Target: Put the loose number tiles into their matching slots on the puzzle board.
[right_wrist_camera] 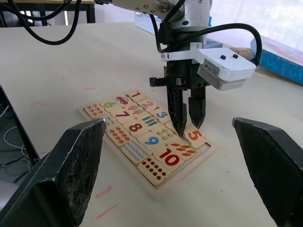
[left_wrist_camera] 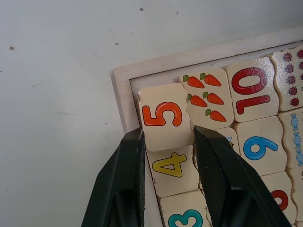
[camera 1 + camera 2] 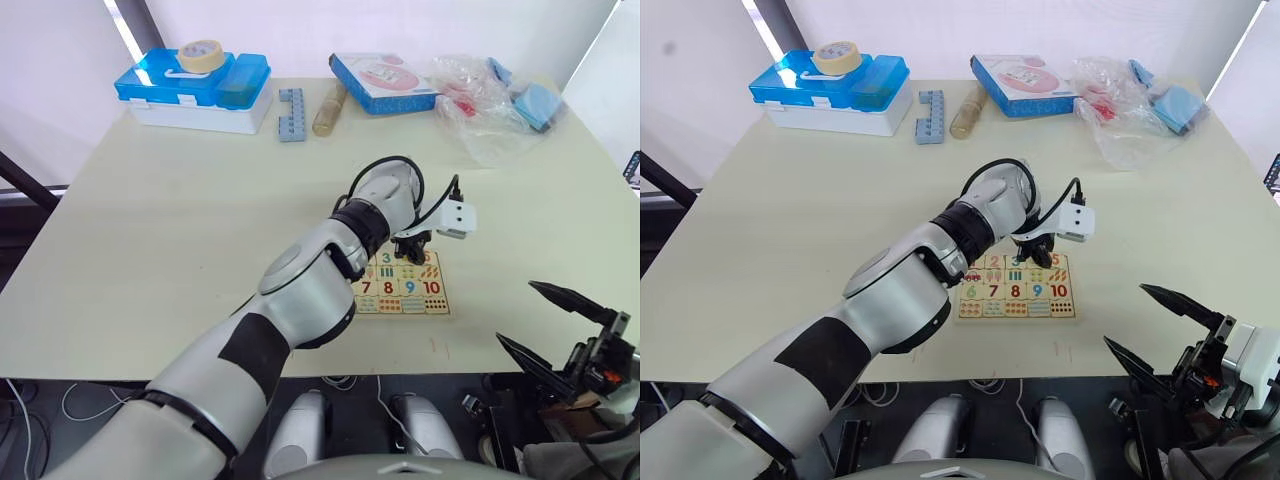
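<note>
The puzzle board (image 3: pixel 438 308) lies near the table's front edge, right of centre, its slots filled with numbered tiles. My left gripper (image 3: pixel 410 250) points down over the board's far right corner. It is shut on a loose number tile, the red 5 (image 2: pixel 163 113), with one black finger on each side. That tile sits in the corner slot beside the 4 (image 2: pixel 171 164), slightly raised and askew. My right gripper (image 3: pixel 515 312) hangs open over the table's front right part, right of the board, with nothing between its fingers.
Along the back edge stand a blue and white case (image 3: pixel 195 90) with a tape roll on it, a blue toy brick strip (image 3: pixel 291 113), a wooden cylinder (image 3: pixel 328 108), a blue-edged box (image 3: pixel 385 82) and a crumpled plastic bag (image 3: pixel 495 105).
</note>
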Motion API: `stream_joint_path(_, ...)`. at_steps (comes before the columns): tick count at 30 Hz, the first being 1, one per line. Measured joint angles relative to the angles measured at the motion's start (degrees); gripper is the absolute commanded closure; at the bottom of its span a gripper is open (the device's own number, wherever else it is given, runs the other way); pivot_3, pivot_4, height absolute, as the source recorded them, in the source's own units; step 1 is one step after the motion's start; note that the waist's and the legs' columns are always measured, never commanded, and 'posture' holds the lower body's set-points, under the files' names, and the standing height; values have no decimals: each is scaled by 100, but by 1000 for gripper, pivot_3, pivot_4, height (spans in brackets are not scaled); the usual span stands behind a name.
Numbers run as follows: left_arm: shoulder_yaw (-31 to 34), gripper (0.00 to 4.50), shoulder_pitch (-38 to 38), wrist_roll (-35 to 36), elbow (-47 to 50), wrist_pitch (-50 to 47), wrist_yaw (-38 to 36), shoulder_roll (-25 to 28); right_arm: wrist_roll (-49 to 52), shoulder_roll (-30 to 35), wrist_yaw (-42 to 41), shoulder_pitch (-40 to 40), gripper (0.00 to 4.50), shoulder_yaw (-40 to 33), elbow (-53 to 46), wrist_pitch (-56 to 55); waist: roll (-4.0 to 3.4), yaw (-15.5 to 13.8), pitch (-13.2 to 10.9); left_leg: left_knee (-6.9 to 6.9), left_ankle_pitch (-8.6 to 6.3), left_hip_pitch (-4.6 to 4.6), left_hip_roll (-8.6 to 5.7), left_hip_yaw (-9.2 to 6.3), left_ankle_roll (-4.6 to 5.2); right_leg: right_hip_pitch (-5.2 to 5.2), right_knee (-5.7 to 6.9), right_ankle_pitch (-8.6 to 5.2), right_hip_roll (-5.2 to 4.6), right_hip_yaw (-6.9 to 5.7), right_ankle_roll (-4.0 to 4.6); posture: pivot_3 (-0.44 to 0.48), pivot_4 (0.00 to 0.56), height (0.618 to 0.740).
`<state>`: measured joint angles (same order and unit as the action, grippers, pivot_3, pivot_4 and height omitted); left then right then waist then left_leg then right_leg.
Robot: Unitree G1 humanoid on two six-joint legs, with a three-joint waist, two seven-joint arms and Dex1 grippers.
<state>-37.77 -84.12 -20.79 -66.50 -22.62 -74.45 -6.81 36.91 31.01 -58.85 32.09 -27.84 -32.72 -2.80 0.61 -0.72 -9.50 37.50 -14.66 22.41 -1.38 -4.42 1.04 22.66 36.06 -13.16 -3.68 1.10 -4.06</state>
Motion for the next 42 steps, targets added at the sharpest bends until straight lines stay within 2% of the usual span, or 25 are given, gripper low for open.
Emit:
stream_joint_path(36, 179, 3034, 78, -182, -80, 7, 127, -100, 0, -52, 53, 121, 0, 6, -10, -18, 0, 1, 1, 13, 0, -3, 0, 2, 0, 0, 17, 0, 0, 3, 0, 0, 150, 740)
stream_joint_path(37, 180, 2389, 78, -183, -80, 10, 126, -100, 0, -52, 53, 121, 0, 6, -13, -19, 0, -1, 1, 15, 0, -3, 0, 2, 0, 0, 18, 0, 0, 3, 0, 0, 150, 740)
stream_joint_path(38, 181, 2090, 78, -186, -80, 14, 125, -100, 0, -53, 54, 121, 0, 6, -16, -19, 0, -1, 1, 17, 0, -3, 0, 2, 0, 0, 19, 0, 0, 3, 0, 0, 150, 740)
stream_joint_path(42, 203, 277, 79, -195, -80, 22, 113, -104, 0, -56, 55, 125, 0, 7, -51, -19, 0, 0, 0, 27, 0, -2, 0, 2, 0, -1, 26, 0, 0, 3, -1, 0, 150, 740)
